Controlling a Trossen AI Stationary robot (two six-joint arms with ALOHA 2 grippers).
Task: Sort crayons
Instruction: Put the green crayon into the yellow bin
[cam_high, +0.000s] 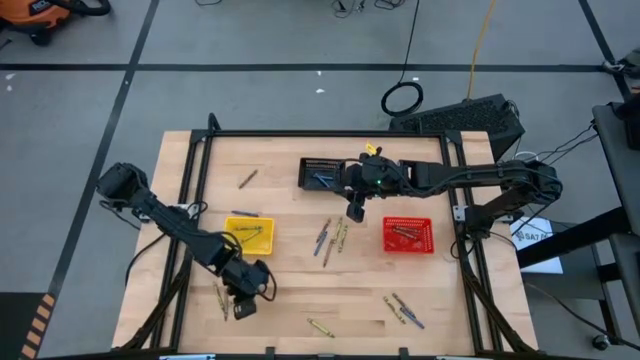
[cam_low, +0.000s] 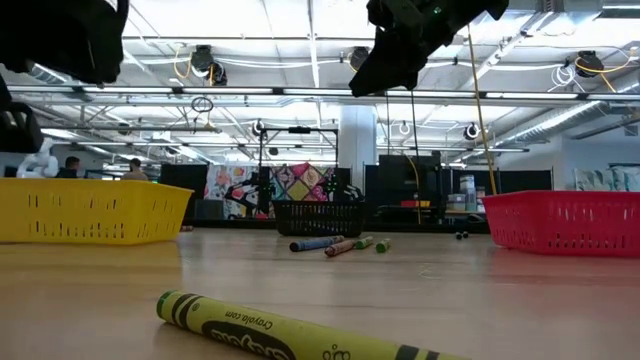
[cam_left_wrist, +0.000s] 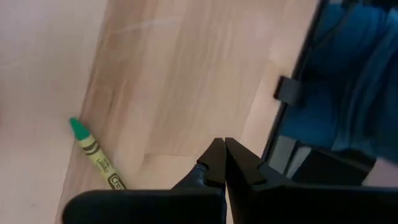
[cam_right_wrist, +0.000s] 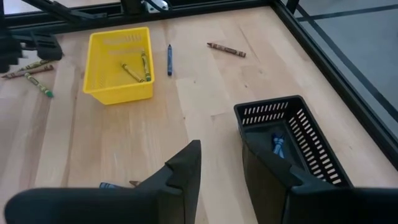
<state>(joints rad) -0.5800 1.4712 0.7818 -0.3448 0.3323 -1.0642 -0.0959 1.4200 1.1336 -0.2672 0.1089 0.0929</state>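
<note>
Crayons lie scattered flat across the wooden table: a loose cluster of blue, brown and olive sticks (cam_high: 331, 238) at its centre, a lone brown crayon (cam_high: 247, 178) toward ten o'clock, a blue one (cam_right_wrist: 168, 59) just beside the yellow basket, and more toward five (cam_high: 403, 309), six (cam_high: 320, 327) and seven o'clock (cam_high: 221, 299). Some are already sorted, with yellow-green crayons (cam_right_wrist: 137, 67) resting in the yellow basket, blue ones (cam_right_wrist: 277, 144) in the black basket at twelve o'clock and brown ones (cam_high: 404, 233) in the red basket at three. One green-tipped, yellow-wrapped crayon (cam_left_wrist: 94, 154) lies bare on the boards near the table's front edge.
</note>
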